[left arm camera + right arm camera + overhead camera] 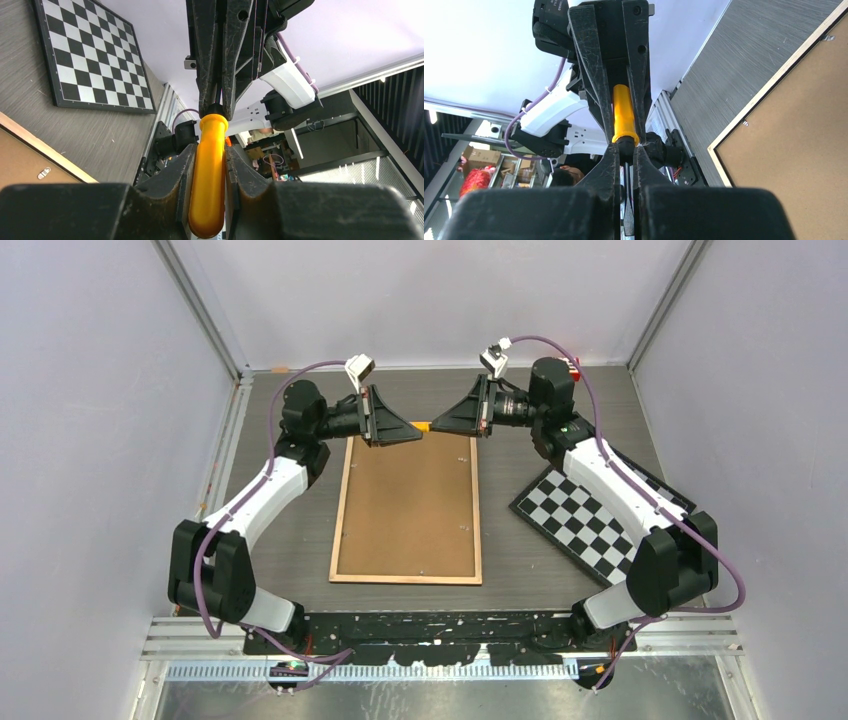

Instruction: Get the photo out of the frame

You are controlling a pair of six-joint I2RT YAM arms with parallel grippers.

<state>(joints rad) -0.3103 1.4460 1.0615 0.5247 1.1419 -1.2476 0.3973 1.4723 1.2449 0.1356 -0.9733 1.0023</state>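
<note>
Two grippers meet tip to tip above the far short edge of the frame (407,508), sharing one tool between them. The left gripper (419,432) is closed around the yellow handle of a screwdriver (210,170); in its own wrist view the fingers (172,175) sit against the handle on both sides, though how firmly they press is hard to judge from that angle. The right gripper (437,426) has its jaws nearly together, pinched on the tool's black neck just past the yellow handle. The screwdriver lies roughly level between the two, off the table (500,550).

The frame lies flat and face down in the middle of the table, long side running away from the arm bases, showing brown backing board inside a pale wood rim. A small metal tab (44,173) sits on the board near the rim. A black-and-white checkerboard (590,520) lies flat to the right of the frame, turned at an angle and apart from it, partly under the right arm.
</note>
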